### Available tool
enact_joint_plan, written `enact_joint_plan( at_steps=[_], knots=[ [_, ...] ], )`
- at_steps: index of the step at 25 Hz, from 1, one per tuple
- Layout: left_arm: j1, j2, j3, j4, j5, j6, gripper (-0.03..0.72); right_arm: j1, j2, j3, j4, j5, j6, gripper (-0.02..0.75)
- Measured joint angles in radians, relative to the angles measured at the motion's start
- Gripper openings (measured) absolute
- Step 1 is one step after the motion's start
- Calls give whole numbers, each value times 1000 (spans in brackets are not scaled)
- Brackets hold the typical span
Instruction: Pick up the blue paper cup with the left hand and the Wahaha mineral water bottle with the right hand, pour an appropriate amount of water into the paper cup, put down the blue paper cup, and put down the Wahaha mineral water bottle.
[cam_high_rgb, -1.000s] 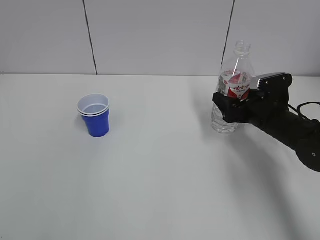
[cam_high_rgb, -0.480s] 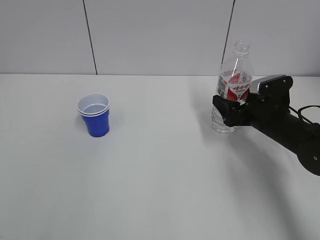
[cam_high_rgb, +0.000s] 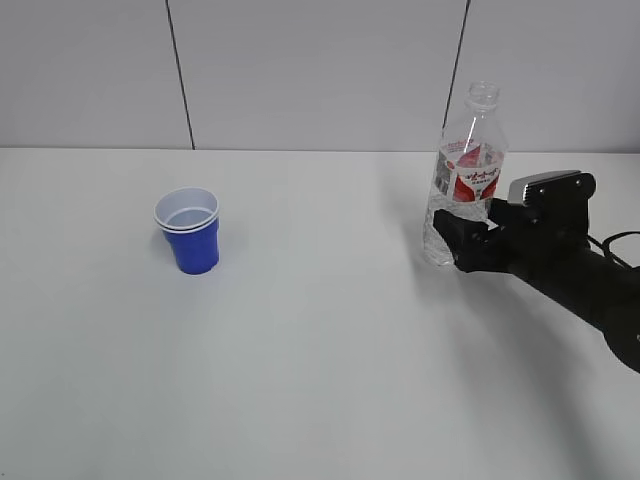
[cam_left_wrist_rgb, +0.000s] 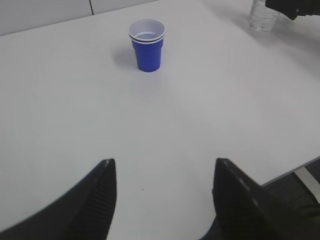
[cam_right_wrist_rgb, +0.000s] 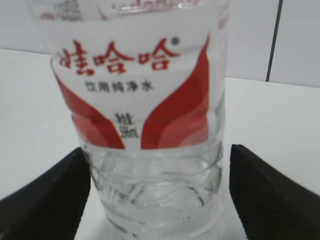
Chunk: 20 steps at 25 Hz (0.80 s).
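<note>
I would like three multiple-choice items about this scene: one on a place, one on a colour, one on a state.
1. Where does the blue paper cup stand in the exterior view?
A. left part of the table
B. beside the bottle
C. inside the left tool

2. What colours does the label of the Wahaha mineral water bottle have?
A. green and yellow
B. red and white
C. all black

3. How is the right tool?
A. shut on the cup
B. lifting the bottle high
C. open, its fingers apart from the bottle on each side

Answers:
1. A: the cup stands alone on the left, far from the bottle.
2. B: the right wrist view shows red shapes on white.
3. C: white table shows between each finger and the bottle, which stands upright.
</note>
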<state>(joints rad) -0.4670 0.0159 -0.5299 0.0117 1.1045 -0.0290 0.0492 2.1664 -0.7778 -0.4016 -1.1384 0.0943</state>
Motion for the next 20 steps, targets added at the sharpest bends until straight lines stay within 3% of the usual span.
enact_joint_plan(
  at_steps=[20],
  knots=[
    [0,0,0,0,0,0,459,0,-104,212,52,-3,-1,625]
  ],
)
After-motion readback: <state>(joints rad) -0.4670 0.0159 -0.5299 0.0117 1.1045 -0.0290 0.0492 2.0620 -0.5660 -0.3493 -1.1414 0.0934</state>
